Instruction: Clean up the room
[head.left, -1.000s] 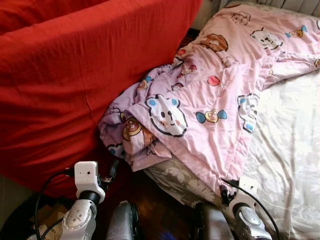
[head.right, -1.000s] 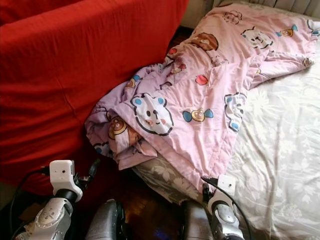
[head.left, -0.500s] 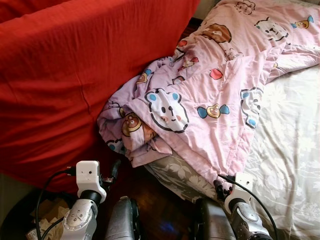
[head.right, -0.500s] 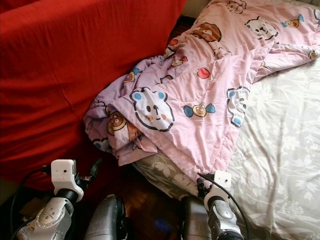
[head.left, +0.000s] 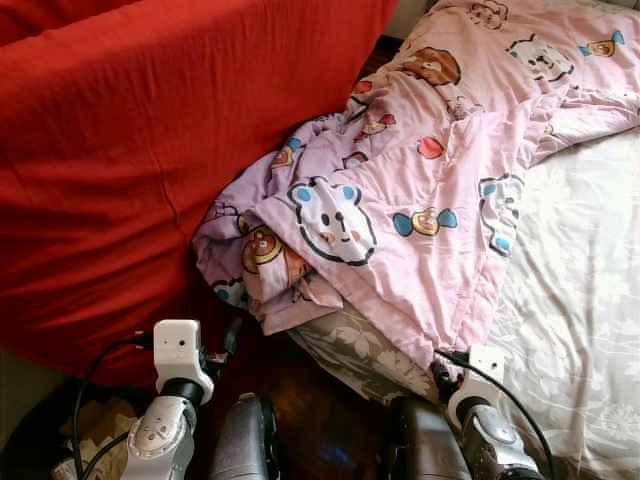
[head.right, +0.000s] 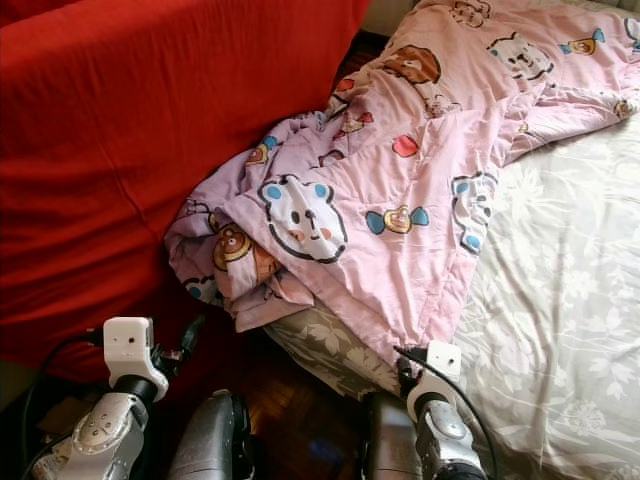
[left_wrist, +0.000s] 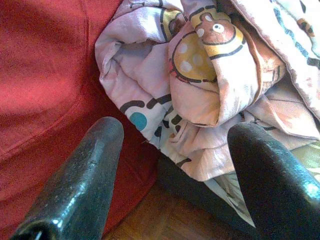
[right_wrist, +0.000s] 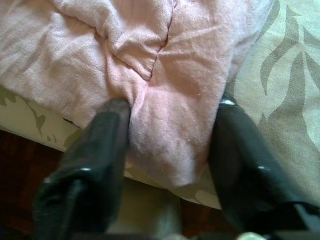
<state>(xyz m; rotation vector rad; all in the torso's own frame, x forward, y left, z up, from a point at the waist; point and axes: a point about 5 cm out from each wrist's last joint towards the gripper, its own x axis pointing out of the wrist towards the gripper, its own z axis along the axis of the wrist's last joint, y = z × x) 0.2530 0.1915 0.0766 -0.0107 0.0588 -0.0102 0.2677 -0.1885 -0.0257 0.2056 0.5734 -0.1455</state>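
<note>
A pink quilt (head.left: 420, 200) printed with cartoon animals lies across the bed. Its bunched corner (left_wrist: 200, 75) hangs off the near left side, against a red cover (head.left: 130, 150). My left gripper (left_wrist: 175, 132) is open, low over the floor, a little short of that bunched corner, with nothing between its fingers. My right gripper (right_wrist: 172, 107) is open at the quilt's near edge (right_wrist: 165, 140). One black finger is on each side of a fold of pink fabric, and one fingertip (right_wrist: 117, 107) presses into it.
The bed has a grey floral sheet (head.left: 580, 300) on the right. A large red-covered piece of furniture stands on the left. Dark wooden floor (head.left: 320, 420) forms a narrow gap between them. Crumpled paper (head.left: 100, 430) lies at the lower left.
The whole picture has shifted slightly, so the camera moved. Both arms and the quilt stand about as before.
</note>
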